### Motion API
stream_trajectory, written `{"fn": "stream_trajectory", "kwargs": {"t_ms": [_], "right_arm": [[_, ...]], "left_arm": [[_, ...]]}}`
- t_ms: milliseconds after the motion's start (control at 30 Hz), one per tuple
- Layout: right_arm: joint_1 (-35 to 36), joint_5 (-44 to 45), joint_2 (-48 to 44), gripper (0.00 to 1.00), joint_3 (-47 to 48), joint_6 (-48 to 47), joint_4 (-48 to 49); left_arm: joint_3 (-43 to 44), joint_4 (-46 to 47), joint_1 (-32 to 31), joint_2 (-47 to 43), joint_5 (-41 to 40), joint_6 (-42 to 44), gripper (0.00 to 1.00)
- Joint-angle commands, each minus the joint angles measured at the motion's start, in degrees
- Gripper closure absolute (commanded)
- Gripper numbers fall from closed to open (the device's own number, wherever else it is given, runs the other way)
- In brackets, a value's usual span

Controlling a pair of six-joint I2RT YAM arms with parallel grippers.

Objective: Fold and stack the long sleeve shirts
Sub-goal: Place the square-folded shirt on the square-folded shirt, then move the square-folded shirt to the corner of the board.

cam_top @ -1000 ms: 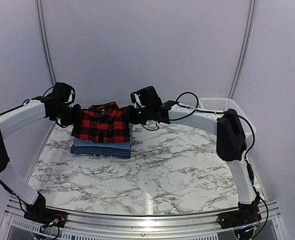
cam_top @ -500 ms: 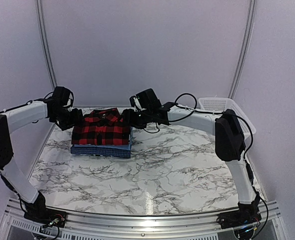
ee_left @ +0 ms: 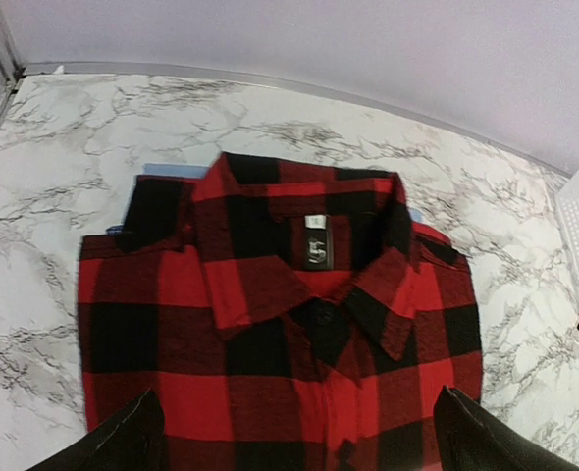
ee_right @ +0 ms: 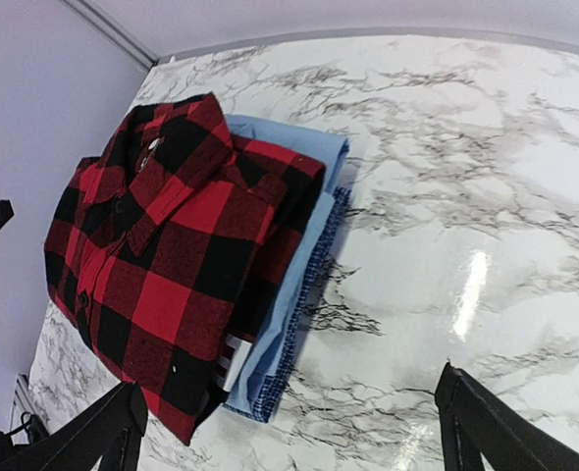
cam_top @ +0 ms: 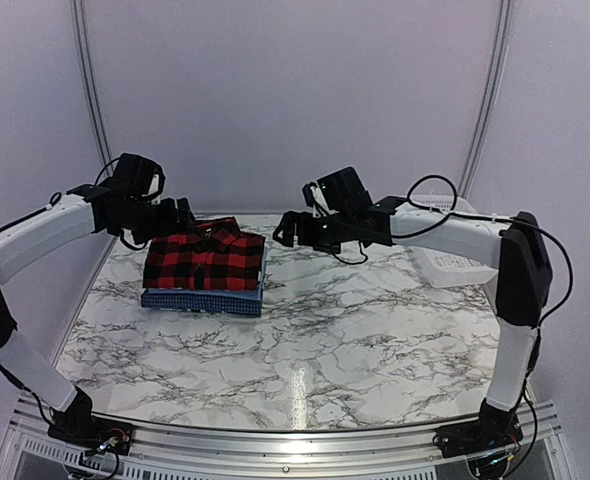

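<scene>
**Three folded shirts stacked, both jaws wide**

A folded red-and-black buffalo-plaid flannel shirt [cam_top: 205,258] lies collar-up on top of the pile, buttoned, with its neck label showing. Directly beneath it is a folded light blue shirt [ee_right: 314,162], and under that a dark blue checked shirt [cam_top: 200,299] on the white marble-patterned desk [cam_top: 325,340].

The left jaws hang over the plaid shirt's far left corner, spread wide and holding nothing. The right jaws hang just off its right edge, apart from it, equally wide and empty. A white plastic mesh basket [cam_top: 445,265] stands well to the right of the plaid shirt.
</scene>
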Motion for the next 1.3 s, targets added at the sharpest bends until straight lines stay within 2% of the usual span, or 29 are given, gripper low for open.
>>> {"fn": "stream_trajectory", "kwargs": {"t_ms": [0, 233, 400, 633, 933, 1067, 1267], "right_arm": [[-1.9, 5.0, -7.1, 0.02, -6.9, -2.3, 1.6], [-4.6, 9.8, -17.9, 0.01, -18.7, -2.9, 2.2], [-5.4, 11.7, -24.4, 0.02, -25.6, -1.9, 2.0], [-6.7, 14.4, -33.7, 0.01, -33.5, -0.8, -0.4], [-7.0, 15.1, -40.7, 0.01, -40.2, 0.5, -2.2], [-7.0, 15.5, -42.1, 0.02, -41.3, 0.6, -2.9], [-7.0, 15.7, -42.3, 0.01, -41.8, 0.6, -3.0]], "left_arm": [[2.5, -0.9, -7.4, 0.7, -1.9, -1.8, 0.01], [7.3, 0.7, -21.4, 10.4, -4.8, -5.6, 0.01], [16.2, 0.7, -26.4, 22.0, -4.9, -6.4, 0.01], [29.5, 0.4, -26.9, 38.0, -4.6, -5.1, 0.01], [43.2, -2.0, -25.2, 51.6, -7.7, -4.5, 0.01], [43.8, -2.9, -23.8, 53.3, -8.7, -5.6, 0.01], [37.9, -2.7, -22.2, 50.3, -9.6, -5.6, 0.01]]}}
